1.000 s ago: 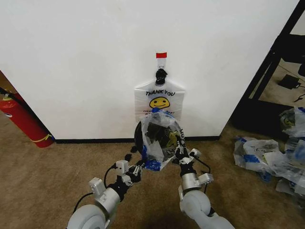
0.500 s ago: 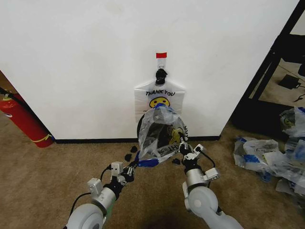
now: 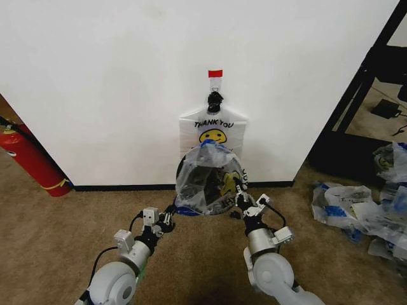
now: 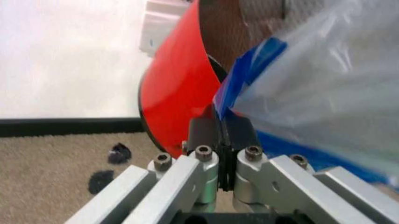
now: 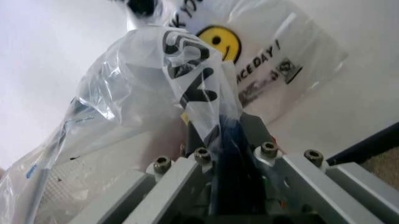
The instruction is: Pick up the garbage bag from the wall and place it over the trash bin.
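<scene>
Garbage bag (image 3: 206,178) stretched over trash bin (image 4: 181,88), at foot of wall (image 3: 114,82). Left gripper (image 3: 170,217) clamped on bag's blue-taped edge at bin's lower left. Right gripper (image 3: 242,198) clamped on bag edge at bin's right. More bags (image 3: 212,130) hang on hook (image 3: 215,99) above.

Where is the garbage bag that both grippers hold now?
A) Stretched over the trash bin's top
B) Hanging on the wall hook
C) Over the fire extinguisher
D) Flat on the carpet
A: the garbage bag is spread over the trash bin, pinched by the left gripper and the right gripper.
</scene>
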